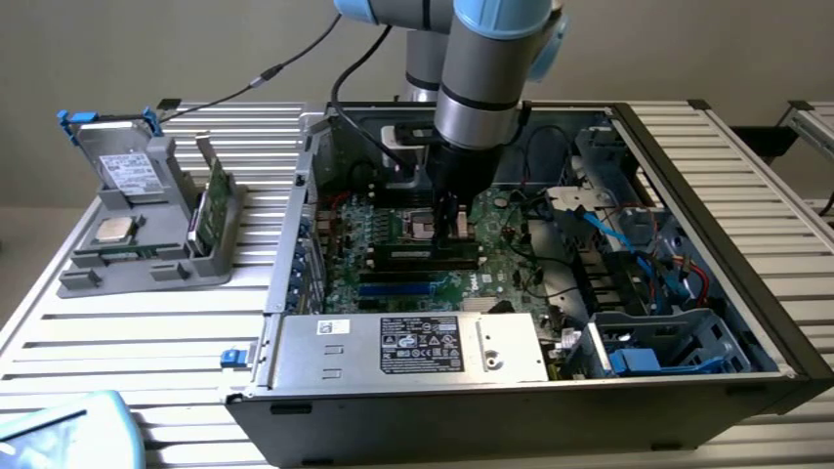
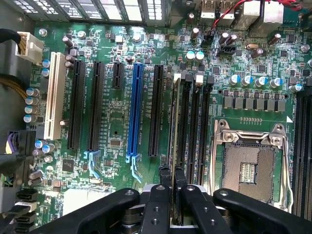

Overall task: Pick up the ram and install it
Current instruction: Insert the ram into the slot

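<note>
One tool (image 2: 172, 169), one motherboard (image 2: 117, 134), one case (image 1: 521, 415)

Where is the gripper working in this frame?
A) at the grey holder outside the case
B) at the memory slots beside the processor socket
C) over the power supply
B: the gripper, shut on the ram, sits at the memory slots beside the processor socket.

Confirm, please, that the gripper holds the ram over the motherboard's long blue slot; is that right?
Not the blue slot: in the wrist view the gripper holds the ram over the black memory slots next to the processor socket.
</note>
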Controlling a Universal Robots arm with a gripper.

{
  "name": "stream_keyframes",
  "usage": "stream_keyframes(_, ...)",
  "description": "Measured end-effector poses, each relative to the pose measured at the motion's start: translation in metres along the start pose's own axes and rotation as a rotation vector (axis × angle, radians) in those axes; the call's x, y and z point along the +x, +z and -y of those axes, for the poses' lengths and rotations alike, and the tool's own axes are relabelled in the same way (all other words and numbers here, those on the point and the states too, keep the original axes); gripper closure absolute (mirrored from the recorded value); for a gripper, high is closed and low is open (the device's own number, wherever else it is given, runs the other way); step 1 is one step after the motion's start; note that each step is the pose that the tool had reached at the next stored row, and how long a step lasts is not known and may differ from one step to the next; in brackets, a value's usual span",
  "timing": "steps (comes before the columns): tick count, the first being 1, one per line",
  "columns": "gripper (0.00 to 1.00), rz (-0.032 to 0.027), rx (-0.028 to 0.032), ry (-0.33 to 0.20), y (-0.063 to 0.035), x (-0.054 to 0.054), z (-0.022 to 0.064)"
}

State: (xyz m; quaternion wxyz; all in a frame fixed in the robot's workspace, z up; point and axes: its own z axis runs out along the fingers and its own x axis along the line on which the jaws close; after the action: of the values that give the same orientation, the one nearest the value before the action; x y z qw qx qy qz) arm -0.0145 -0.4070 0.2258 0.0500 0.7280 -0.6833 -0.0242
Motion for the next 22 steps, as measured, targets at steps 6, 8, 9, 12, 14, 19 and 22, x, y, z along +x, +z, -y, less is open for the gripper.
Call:
stream_keyframes(6, 0.86, -0.0008, 0.0105, -0.003, -0.0004, 0.0, -0.0001)
stream_keyframes(8, 0.86, -0.0012, 0.0151, -0.002, -0.0004, 0.0001, -0.0002)
stream_keyframes(9, 0.86, -0.0012, 0.0154, -0.002, -0.0004, 0.0001, -0.0003)
stream_keyframes(12, 0.86, -0.0012, 0.0155, -0.002, -0.0003, 0.0, -0.0015)
stream_keyframes(14, 0.86, -0.0013, 0.0154, -0.002, -0.0002, -0.0001, -0.0027)
stream_keyframes(19, 0.86, -0.0015, 0.0154, -0.002, -0.0001, -0.0001, -0.003)
stream_keyframes(22, 0.86, -0.0013, 0.0155, -0.002, 0.0001, -0.0006, -0.0029)
